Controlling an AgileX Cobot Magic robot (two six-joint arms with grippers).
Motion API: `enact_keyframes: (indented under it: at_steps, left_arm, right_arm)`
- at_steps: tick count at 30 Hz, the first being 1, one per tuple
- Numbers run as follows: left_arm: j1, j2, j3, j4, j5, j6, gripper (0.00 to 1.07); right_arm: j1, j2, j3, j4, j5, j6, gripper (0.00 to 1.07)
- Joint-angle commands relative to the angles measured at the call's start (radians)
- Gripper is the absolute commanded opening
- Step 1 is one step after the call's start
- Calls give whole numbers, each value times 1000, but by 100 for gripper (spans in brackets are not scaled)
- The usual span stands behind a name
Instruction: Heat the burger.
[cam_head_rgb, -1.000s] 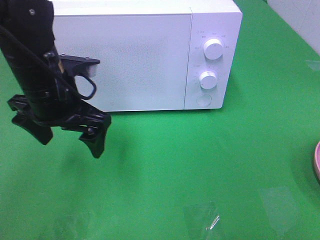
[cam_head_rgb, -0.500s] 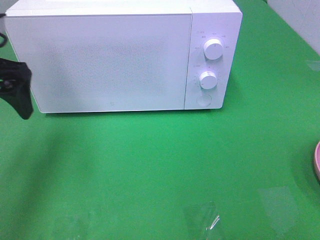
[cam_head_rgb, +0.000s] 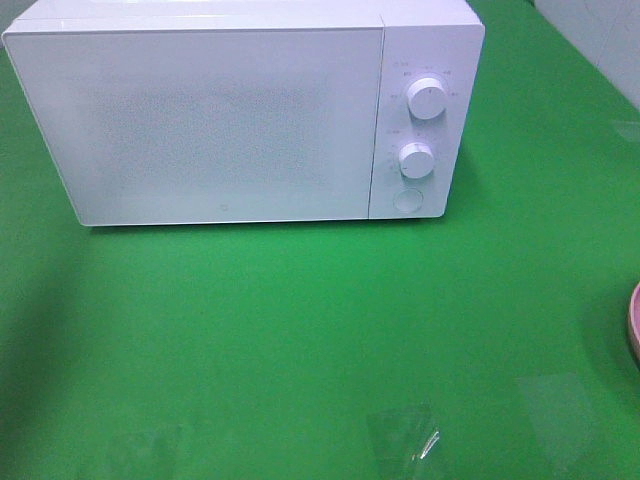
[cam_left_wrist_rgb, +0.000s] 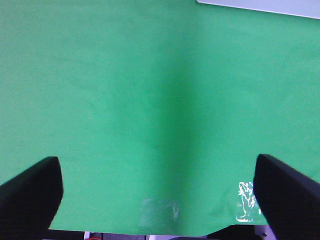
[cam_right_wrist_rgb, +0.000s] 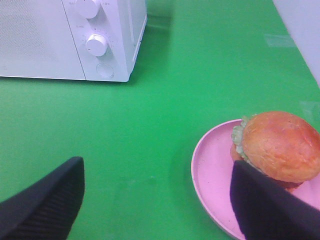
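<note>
The burger (cam_right_wrist_rgb: 277, 145), with a glossy golden-brown bun and green lettuce, sits on a pink plate (cam_right_wrist_rgb: 210, 175) in the right wrist view. My right gripper (cam_right_wrist_rgb: 157, 205) is open above the green table, and one black finger (cam_right_wrist_rgb: 270, 210) overlaps the plate's near side in the picture. Only the plate's rim (cam_head_rgb: 634, 325) shows in the exterior high view, at the right edge; the burger is out of that view. The white microwave (cam_head_rgb: 240, 120) stands at the back with its door shut. My left gripper (cam_left_wrist_rgb: 160, 200) hangs open over bare green cloth, holding nothing.
Two knobs (cam_head_rgb: 427, 98) and a round button (cam_head_rgb: 406, 200) sit on the microwave's right panel. Clear tape patches (cam_head_rgb: 405, 440) lie on the green table near its front edge. A corner of the microwave (cam_left_wrist_rgb: 260, 6) shows in the left wrist view.
My left arm has swung away from the microwave's front, off to the left and out of the exterior high view. The microwave and the plate have not moved.
</note>
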Motion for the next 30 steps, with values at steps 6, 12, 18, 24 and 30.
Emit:
enact_keyframes:
  at_steps: [6, 12, 18, 24, 30]
  left_arm:
    - [4, -308, 244, -3, -65, 19, 98]
    - [4, -555, 414, 4, -146, 29, 98]
    - [4, -757, 544, 15, -161, 29, 98]
    - [4, -1007, 672, 27, -141, 29, 98]
    - [4, -1105, 673, 30, -141, 29, 98]
  right_arm:
    - [-4, -28, 2, 4, -7, -12, 76]
    - [-4, -28, 2, 4, -7, -12, 76]
    - [-4, -28, 2, 4, -7, -12, 76]
    - [-4, -28, 2, 4, -7, -12, 76]
    - [-4, -28, 2, 4, -7, -12, 76]
